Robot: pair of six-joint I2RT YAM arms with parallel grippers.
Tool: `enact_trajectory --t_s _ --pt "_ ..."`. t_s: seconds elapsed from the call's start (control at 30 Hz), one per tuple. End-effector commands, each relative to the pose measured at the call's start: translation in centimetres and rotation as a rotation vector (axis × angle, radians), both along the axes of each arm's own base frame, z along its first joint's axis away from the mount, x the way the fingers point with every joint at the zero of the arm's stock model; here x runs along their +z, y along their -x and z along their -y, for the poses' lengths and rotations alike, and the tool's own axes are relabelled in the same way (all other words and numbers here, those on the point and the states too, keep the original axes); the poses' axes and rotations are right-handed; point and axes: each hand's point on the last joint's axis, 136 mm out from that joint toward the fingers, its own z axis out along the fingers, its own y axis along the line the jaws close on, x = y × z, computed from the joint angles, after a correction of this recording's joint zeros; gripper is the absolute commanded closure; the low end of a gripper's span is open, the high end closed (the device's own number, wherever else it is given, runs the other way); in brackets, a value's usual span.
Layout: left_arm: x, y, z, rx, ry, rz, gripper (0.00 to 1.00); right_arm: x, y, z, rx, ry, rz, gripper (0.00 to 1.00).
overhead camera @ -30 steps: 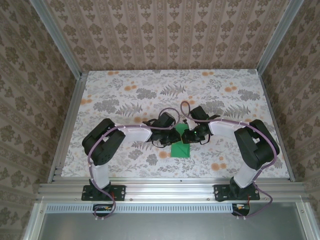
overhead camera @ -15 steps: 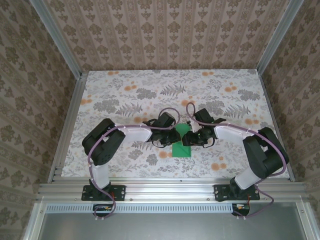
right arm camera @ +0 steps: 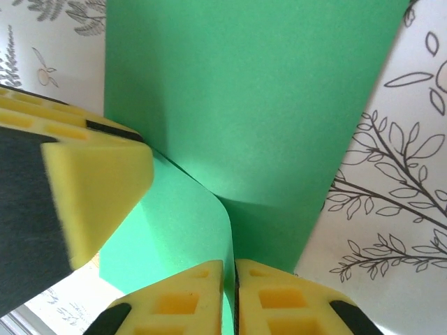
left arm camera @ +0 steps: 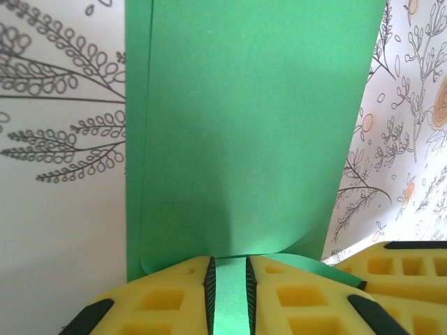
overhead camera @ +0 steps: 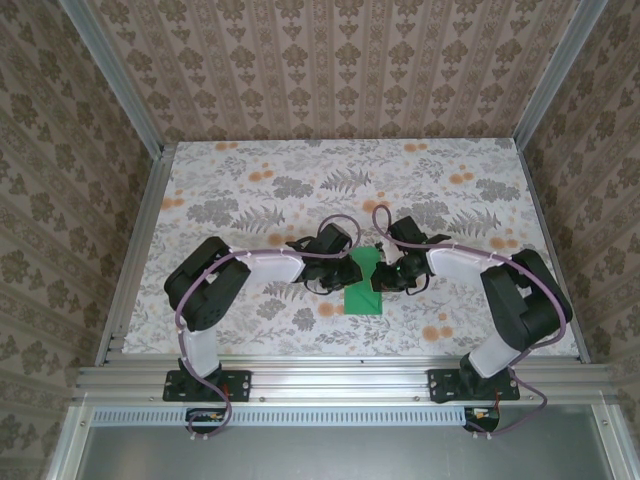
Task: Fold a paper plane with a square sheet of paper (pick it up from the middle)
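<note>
The sheet of paper (overhead camera: 362, 295) is thin, light and limp; it bends under its own weight, takes a lasting crease wherever it is pinched hard, and would likely slide on the smooth flowered surface (overhead camera: 250, 190) if pushed flat; so I judge a raised edge or fold the place to hold it, close to the line to be creased, firmly but without crushing; it lies between my two arms near the front middle of the surface, its near part flat and its far part seemingly lifted up between my hands; my left hand (left arm camera: 230, 272) is part open at a curled-up edge of it, a green strip showing between the pads, while the rest runs away from the fingers, doubled along one side; my right hand (right arm camera: 229, 273) is pinched onto a bend of the same sheet, with a yellow finger (right arm camera: 91, 195) of my left hand just beside it against the paper.
</note>
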Motion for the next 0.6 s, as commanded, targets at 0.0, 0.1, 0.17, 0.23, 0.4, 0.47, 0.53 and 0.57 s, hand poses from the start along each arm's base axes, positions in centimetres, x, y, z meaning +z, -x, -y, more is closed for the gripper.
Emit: enact_trajectory --t_s 0.0,0.1,0.17,0.23,0.4,0.47,0.53,0.57 --pt "0.7 0.0 0.4 -0.033 -0.008 0.028 0.76 -0.3 -0.8 0.4 0.002 0.027 0.012 0.88" --pt "1.5 0.1 0.8 -0.056 0.013 0.045 0.74 -0.5 -0.9 0.5 0.012 0.037 0.02 0.88" --pt "1.9 0.3 1.2 -0.076 0.024 0.053 0.73 -0.6 -0.9 0.4 0.018 0.038 0.022 0.88" --pt "2.2 0.5 1.5 -0.094 0.029 0.06 0.73 -0.6 -1.0 0.4 0.023 0.038 0.027 0.88" --pt "2.4 0.7 1.1 -0.079 -0.003 0.08 0.73 -0.1 -1.1 0.1 0.03 0.017 0.036 0.9" --pt "3.1 0.8 0.3 -0.065 -0.021 0.11 0.72 0.1 -1.0 -0.1 0.013 0.002 0.021 0.93" --pt "4.0 0.9 -0.9 -0.038 -0.047 0.146 0.72 0.2 -0.9 -0.4 -0.007 -0.026 0.014 0.94" --pt "4.3 1.1 -1.6 -0.024 -0.053 0.157 0.73 0.3 -0.8 -0.4 -0.019 -0.038 0.017 0.95"
